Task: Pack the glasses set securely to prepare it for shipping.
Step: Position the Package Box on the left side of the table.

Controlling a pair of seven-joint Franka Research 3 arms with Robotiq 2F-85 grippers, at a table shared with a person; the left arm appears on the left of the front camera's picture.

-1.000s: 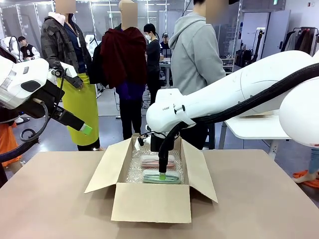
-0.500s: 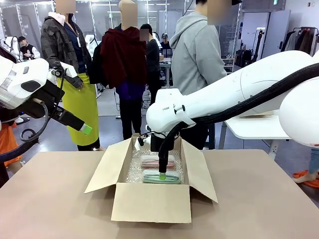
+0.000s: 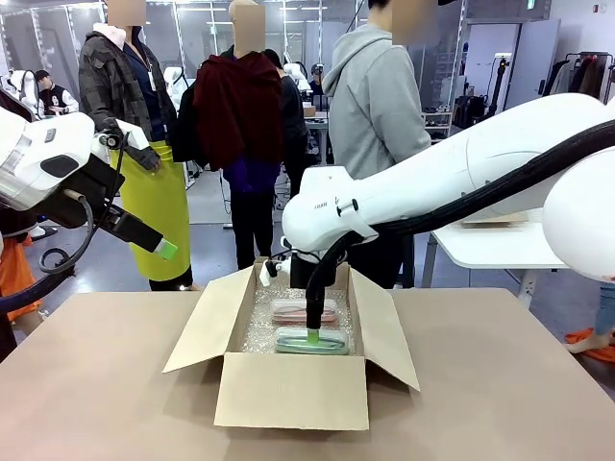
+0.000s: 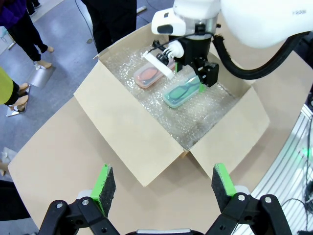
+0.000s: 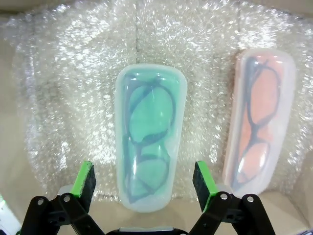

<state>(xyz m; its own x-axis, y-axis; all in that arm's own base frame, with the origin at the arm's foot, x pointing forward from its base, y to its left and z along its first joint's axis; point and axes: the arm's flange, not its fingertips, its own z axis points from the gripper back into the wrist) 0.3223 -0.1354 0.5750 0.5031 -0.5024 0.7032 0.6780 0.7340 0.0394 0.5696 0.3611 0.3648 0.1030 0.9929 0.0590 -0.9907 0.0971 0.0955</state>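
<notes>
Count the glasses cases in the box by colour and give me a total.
pink case: 1
green case: 1
total: 2

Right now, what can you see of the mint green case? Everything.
The mint green case is a flat, oblong, round-cornered shell of translucent, plastic-looking material. It looks shut, and dark-framed glasses show through its lid. It lies flat on the bubble wrap lining the cardboard box, on the robot's side, parallel to the pink case with a gap between them. The open right gripper straddles one end, its pads clear of the case's sides.
</notes>
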